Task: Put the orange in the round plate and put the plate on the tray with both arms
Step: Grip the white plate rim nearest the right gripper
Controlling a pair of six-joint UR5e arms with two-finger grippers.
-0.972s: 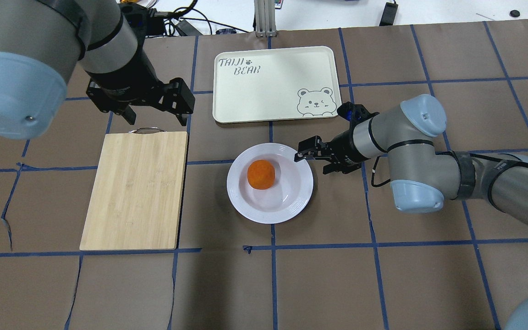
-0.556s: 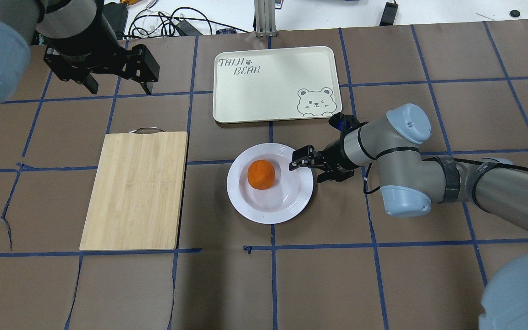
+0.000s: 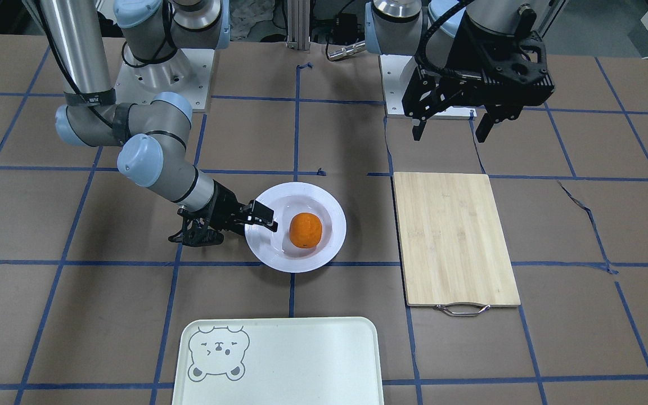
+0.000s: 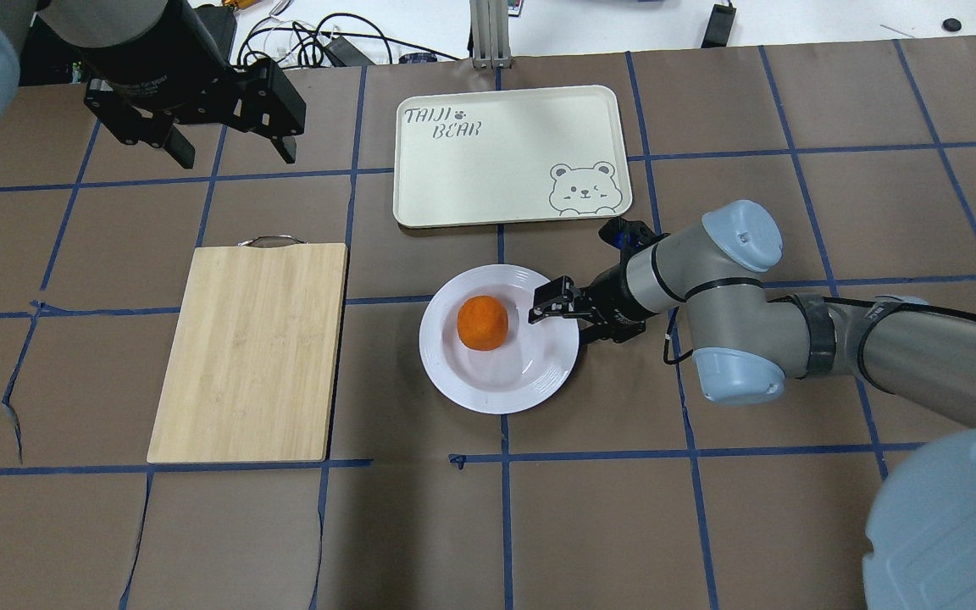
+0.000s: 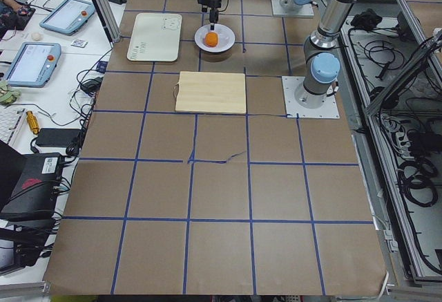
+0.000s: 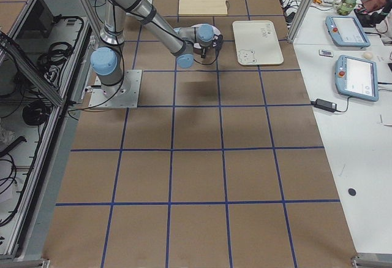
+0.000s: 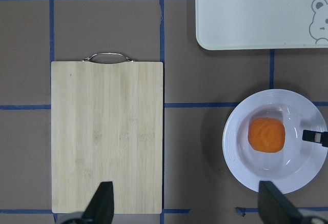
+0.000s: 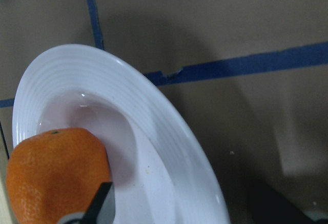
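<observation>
— Stage 2, seemingly: about to lift round plate (image 4: 532, 379), orange (image 4: 482, 323) already lying in its centre, on table (image 4: 708, 508).
— Straddling plate's rim with right gripper (image 4: 558, 325) spread, not clamping; left gripper (image 4: 234, 158) hanging wide, empty, beyond cutting board (image 4: 251, 352). Needing pinch next, then crossing open strip toward tray (image 4: 505, 174).

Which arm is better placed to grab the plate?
Right: the right end effector, open, straddles the rim of the round plate beside the orange; the left end effector hangs far off, past the cutting board.
</observation>
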